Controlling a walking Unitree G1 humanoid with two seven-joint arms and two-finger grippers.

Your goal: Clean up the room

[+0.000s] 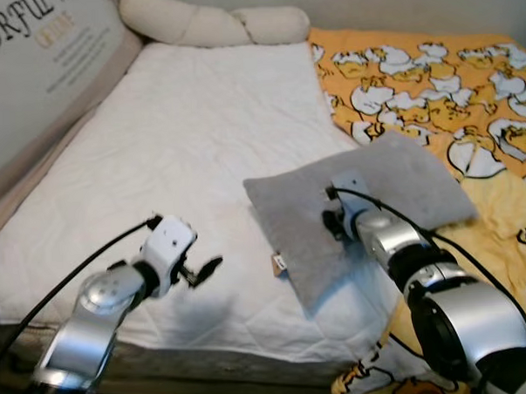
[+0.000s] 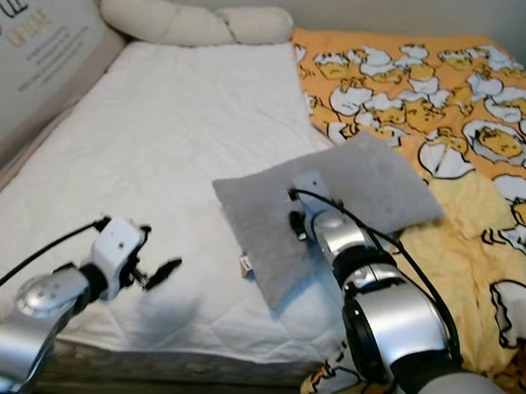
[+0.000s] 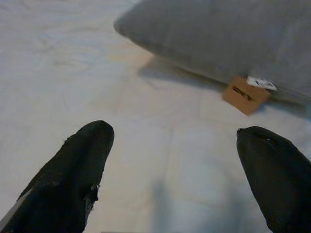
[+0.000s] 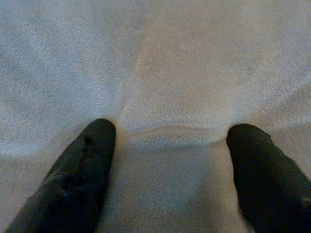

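Soft, even indoor light, faint shadows under the arms; head views a little soft, wrist views slightly blurred.

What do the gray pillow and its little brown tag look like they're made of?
The pillow looks like soft fleece or plush, matte and fuzzy: the right wrist view shows fine nap, dimpling where the right pincer presses in. The tag looks like brown card or faux leather, flat and stiff with dark print; which one is unclear.
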